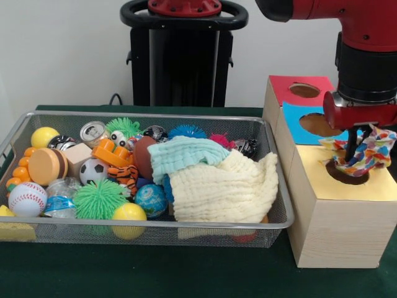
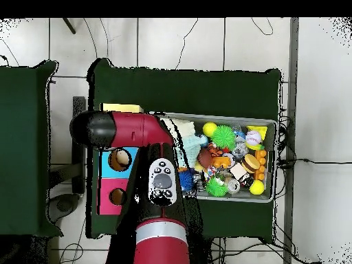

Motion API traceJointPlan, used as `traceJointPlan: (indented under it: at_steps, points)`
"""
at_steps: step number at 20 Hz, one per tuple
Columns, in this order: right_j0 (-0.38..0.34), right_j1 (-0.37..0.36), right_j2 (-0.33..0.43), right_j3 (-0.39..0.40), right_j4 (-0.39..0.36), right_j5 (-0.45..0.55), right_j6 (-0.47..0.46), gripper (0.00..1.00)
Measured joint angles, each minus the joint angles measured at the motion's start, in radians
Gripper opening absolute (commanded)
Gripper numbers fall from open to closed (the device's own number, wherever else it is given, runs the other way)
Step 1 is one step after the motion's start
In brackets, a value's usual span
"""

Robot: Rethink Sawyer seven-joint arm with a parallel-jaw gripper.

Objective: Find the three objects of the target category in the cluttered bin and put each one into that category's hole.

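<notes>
My gripper [image 1: 353, 148] hangs right over the round hole [image 1: 347, 174] in the yellow top of the wooden box. It is shut on the small white cloth with multicoloured dots [image 1: 367, 152], which droops around the fingers and reaches the hole's edge. The pale teal waffle cloth [image 1: 186, 153] and the larger cream waffle cloth [image 1: 224, 189] lie on the right side of the wire mesh bin [image 1: 155, 224]. In the overhead view my arm [image 2: 130, 130] hides the gripper and the hole. The bin's rim [image 2: 269, 123] and the cream cloth [image 2: 183, 128] show there.
The blue-topped hole [image 1: 317, 125] and the red-topped hole [image 1: 304, 90] lie behind the yellow one. The bin's left side holds spiky rubber balls [image 1: 98, 198], a baseball [image 1: 26, 198], a soccer ball [image 1: 93, 170], a can [image 1: 93, 132] and other toys.
</notes>
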Motion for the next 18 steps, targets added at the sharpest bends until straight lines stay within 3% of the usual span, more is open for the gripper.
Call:
traceJointPlan:
  at_steps: [18]
  points:
    - [0.011,0.022,-0.064,-0.023,-0.003,-0.003,0.000,0.00]
